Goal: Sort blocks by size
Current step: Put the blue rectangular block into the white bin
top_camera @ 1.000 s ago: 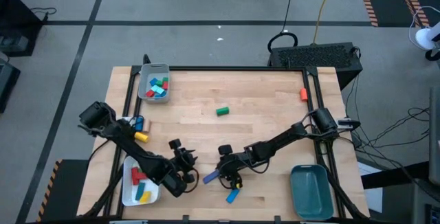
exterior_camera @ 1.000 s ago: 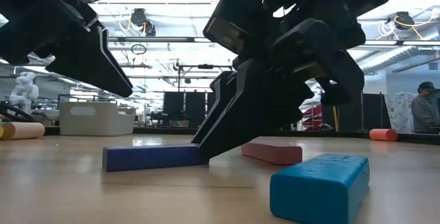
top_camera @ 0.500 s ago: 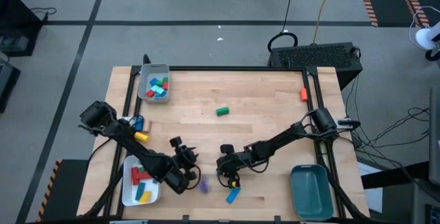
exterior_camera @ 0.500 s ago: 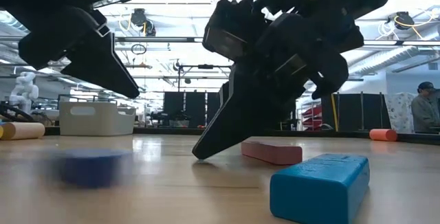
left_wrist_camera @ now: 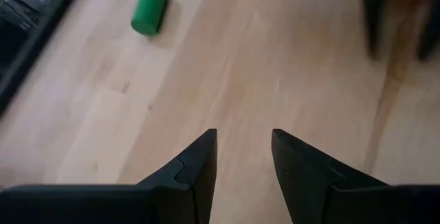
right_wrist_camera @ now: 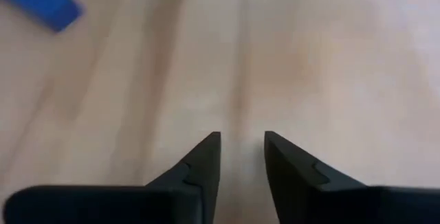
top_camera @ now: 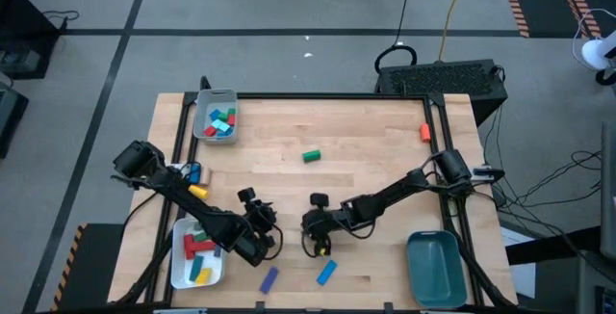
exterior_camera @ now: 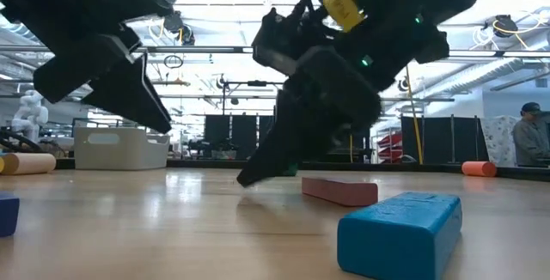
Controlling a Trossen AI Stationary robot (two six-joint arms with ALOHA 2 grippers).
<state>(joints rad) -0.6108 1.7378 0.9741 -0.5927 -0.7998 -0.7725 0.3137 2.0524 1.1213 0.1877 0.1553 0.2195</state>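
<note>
From above we see both arms bent low over the near half of the wooden table (top_camera: 366, 150), the left gripper (top_camera: 262, 247) and right gripper (top_camera: 318, 245) close together, each with fingers slightly spread and empty. A dark blue bar (top_camera: 269, 279) and a lighter blue bar (top_camera: 327, 273) lie near the front edge; only the low view and the left wrist view reveal a pink bar (exterior_camera: 339, 191) behind them. A green cylinder (top_camera: 311, 156) sits mid-table, with sorted blocks in the grey tray (top_camera: 204, 102) and white tray (top_camera: 177, 274). The yellow label (exterior_camera: 341, 5) is unreadable.
</note>
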